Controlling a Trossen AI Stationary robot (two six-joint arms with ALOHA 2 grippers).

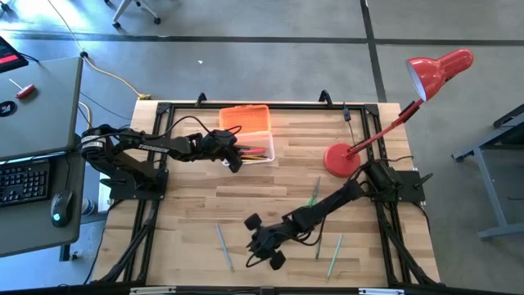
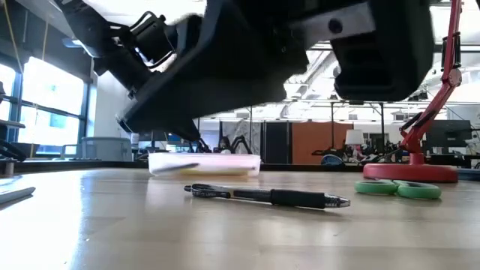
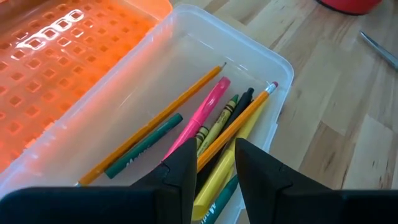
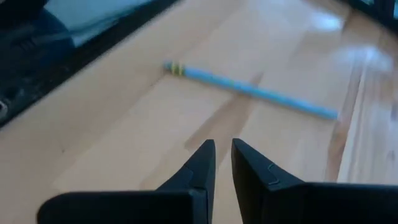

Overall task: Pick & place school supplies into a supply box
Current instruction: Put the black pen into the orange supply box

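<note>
Because the blue pencil (image 4: 249, 90) lying on the tabletop (image 1: 196, 205) at lower left of the high view is thin, stiff, light and apt to roll, it is best pinched across mid-shaft. Right hand (image 4: 222, 155) hovers just short of it, fingers nearly together and empty. Left hand (image 3: 214, 165), fingers parted and holding nothing, hangs over the supply box (image 1: 260, 153) at upper centre, where pencils and a pink marker (image 3: 202, 118) already lie. Green scissors (image 2: 397, 188), a black pen (image 2: 266, 195) and the red lamp base (image 1: 339, 159) lie apart, obstructing nothing.
</note>
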